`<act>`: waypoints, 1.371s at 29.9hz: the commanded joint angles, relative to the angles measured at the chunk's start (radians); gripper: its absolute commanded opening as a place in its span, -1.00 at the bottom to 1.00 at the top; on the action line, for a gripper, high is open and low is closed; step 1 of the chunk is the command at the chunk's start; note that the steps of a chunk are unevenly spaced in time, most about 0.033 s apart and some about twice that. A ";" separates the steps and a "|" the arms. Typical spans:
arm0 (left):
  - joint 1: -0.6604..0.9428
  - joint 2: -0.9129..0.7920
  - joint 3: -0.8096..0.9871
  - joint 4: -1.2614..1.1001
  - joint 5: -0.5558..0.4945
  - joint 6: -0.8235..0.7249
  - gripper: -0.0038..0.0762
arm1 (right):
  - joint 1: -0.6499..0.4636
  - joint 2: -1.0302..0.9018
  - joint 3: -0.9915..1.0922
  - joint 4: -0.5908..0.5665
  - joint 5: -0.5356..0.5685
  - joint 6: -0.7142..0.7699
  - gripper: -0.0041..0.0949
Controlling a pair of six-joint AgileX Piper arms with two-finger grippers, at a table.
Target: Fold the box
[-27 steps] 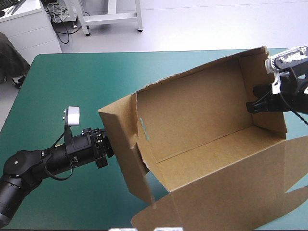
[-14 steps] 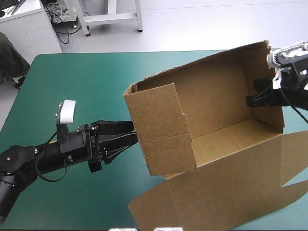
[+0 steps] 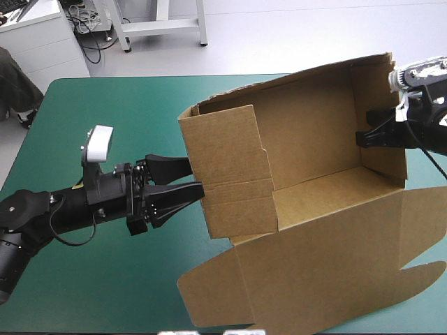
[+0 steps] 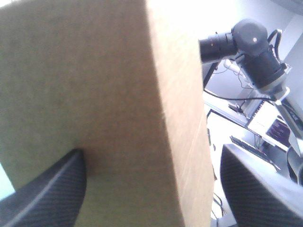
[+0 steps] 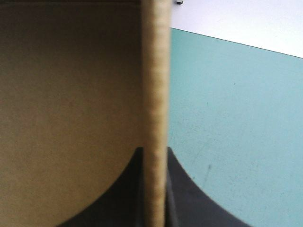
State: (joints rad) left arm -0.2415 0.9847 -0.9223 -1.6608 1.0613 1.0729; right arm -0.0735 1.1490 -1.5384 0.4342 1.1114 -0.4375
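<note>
high view: bright, even light from overhead; teal-green cover (image 3: 105, 112) lit flat and matte. only faint, soft shadows under the left gripper (image 3: 196, 178) and along the lifted box (image 3: 307, 132); box interior evenly lit, right corner a little darker. left wrist view: strongly backlit, room beyond washed out to white, near box face in shade. right wrist view: inner box wall dim, cover beside it brightly lit.

The high view looks forward and down over the desk (image 3: 105, 105), while both wrist views sit pressed close against the box (image 3: 307, 139) (the one thing all three share).
</note>
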 commanded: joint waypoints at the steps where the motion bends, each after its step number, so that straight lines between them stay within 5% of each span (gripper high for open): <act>1: -0.001 0.000 -0.069 -0.094 -0.052 -0.024 0.48 | -0.004 -0.005 -0.024 0.061 -0.087 0.016 -0.95; 9: -0.035 0.090 -0.077 -0.093 -0.049 -0.021 0.48 | -0.004 0.006 -0.024 0.095 -0.123 0.021 -0.93; 23: -0.162 0.145 -0.164 0.035 -0.289 -0.008 0.48 | 0.037 0.065 -0.024 0.052 -0.211 0.085 -0.92; 30: -0.220 0.183 -0.302 0.392 -0.437 -0.262 0.43 | 0.186 0.096 -0.024 -0.141 -0.326 0.236 -0.92; 41: -0.223 0.275 -0.468 0.917 -0.474 -0.691 0.12 | 0.227 0.165 -0.024 -0.171 -0.403 0.325 -0.92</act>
State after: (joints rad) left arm -0.4531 1.2626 -1.3165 -0.8166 0.6116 0.4844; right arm 0.1404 1.3314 -1.5354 0.2093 0.8021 -0.1357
